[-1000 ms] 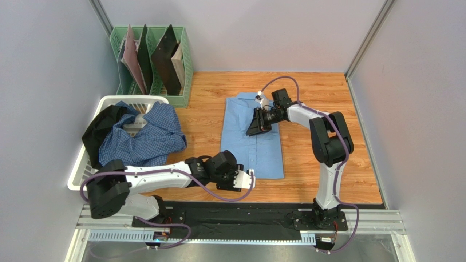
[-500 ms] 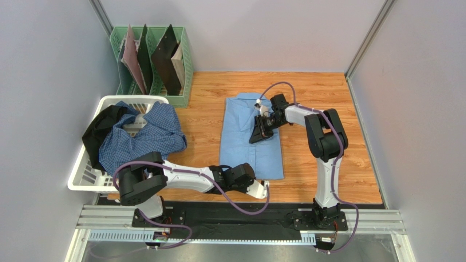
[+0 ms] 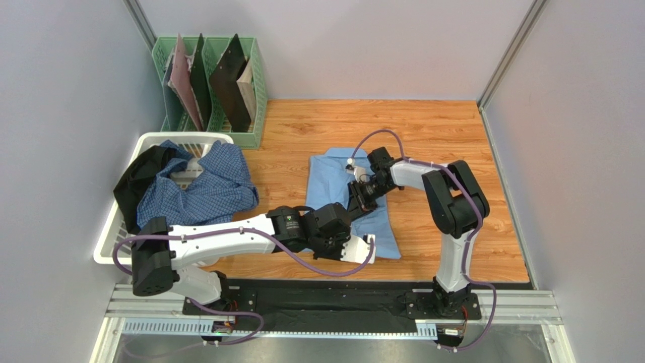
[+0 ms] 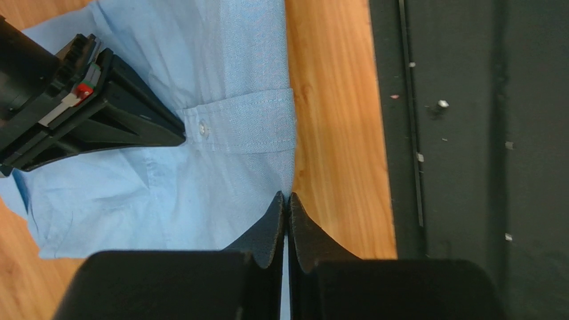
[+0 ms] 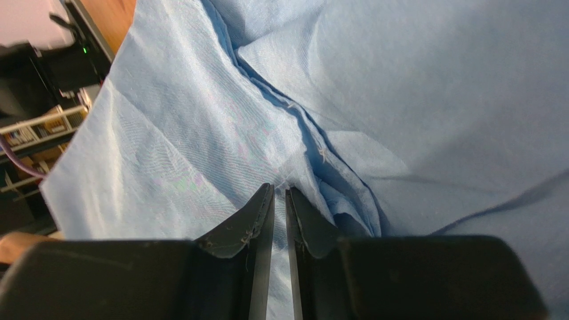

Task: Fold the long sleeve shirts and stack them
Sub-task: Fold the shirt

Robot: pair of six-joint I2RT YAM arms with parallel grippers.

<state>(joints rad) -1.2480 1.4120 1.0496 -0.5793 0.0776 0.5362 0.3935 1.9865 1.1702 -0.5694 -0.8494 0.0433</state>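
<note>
The light blue shirt [image 3: 333, 189] lies on the wooden table [image 3: 439, 128], its near part lifted off the table. My right gripper [image 3: 359, 200] sits on the shirt's middle. In the right wrist view it [image 5: 280, 190] is shut on a ridge of the blue cloth [image 5: 434, 87]. My left gripper [image 3: 369, 246] is at the shirt's near edge, left of its middle. The left wrist view shows it [image 4: 288, 197] shut on that hem, with a front button [image 4: 202, 128] just beyond. The blue-and-white checked shirt [image 3: 208, 185] hangs over the white basket [image 3: 113, 238].
A black garment [image 3: 136, 181] lies in the basket beside the checked shirt. A green file rack [image 3: 216, 79] with dark boards stands at the back left. The black base strip [image 4: 467, 133] runs along the table's near edge, close to my left gripper.
My left gripper swung right along the near edge and closed on the shirt's hem. My right gripper moved nearer with the cloth, and the shirt's far edge came toward me.
</note>
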